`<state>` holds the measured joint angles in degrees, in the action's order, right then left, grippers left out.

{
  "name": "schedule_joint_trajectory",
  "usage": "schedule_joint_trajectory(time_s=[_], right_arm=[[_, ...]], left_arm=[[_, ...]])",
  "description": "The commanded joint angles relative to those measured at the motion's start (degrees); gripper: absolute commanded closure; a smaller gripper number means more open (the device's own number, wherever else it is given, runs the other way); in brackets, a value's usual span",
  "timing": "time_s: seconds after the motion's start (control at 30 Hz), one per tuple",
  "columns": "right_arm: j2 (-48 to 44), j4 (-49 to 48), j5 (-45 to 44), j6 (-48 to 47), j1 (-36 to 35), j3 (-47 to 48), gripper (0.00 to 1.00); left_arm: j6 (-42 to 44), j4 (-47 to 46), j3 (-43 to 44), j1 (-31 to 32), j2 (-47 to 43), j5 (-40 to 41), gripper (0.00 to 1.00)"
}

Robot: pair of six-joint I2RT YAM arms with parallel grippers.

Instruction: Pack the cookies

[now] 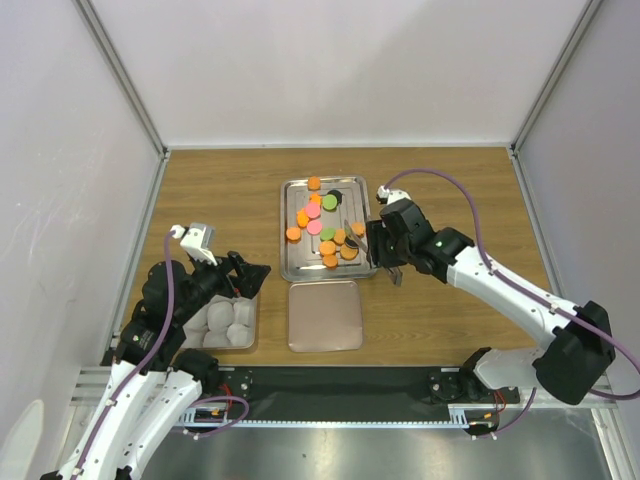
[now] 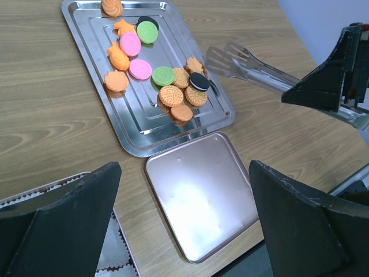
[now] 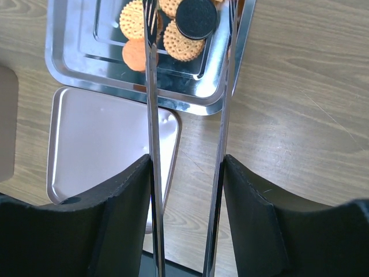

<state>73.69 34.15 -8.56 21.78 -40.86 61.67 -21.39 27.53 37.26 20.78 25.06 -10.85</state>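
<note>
The cookies [image 1: 320,225] lie scattered on the steel tray [image 1: 285,270]: orange, pink, green and black discs, also seen in the left wrist view [image 2: 164,78]. My right gripper [image 1: 392,245] [image 3: 187,190] holds a pair of metal tongs [image 3: 151,115], one finger pressed on each arm. The tongs [image 2: 248,63] reach over the tray's near right corner. A black cookie [image 3: 196,17] lies between the tong arms near their tips, which run off the frame. My left gripper [image 1: 245,275] [image 2: 184,219] stands open and holds nothing, above the table at the left.
A pink square lid [image 1: 325,315] [image 2: 202,196] [image 3: 98,138] lies just in front of the steel tray. Left of it, under my left gripper, sits a small box with white paper cups [image 1: 228,322] [image 2: 109,254]. White walls enclose the table on three sides.
</note>
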Motion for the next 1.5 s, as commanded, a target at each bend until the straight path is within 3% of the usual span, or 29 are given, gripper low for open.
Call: schedule_joint_trajectory(time_s=[0.0,0.97,1.17,1.3,1.47], right_arm=[[1.10,-2.59,-0.76,-0.25,-0.36,-0.41,0.44],[7.61,-9.19,3.11,0.90,1.22,-3.84,0.44],[7.87,-9.98,4.34,1.16,1.84,-4.01,0.50],[7.17,-10.07,4.86,1.07,2.10,-3.84,0.62],[5.42,-9.19,5.22,0.63,2.36,-3.22,0.71]], left_arm=[[0.82,-1.69,-0.08,0.32,-0.36,0.04,0.00],[0.82,-1.51,-0.08,0.67,-0.54,0.48,0.00],[0.82,-1.51,-0.08,0.67,-0.54,0.57,0.00],[0.82,-1.43,-0.08,0.76,-0.54,0.92,0.00],[0.64,-1.16,0.01,0.85,-0.54,1.45,0.00]])
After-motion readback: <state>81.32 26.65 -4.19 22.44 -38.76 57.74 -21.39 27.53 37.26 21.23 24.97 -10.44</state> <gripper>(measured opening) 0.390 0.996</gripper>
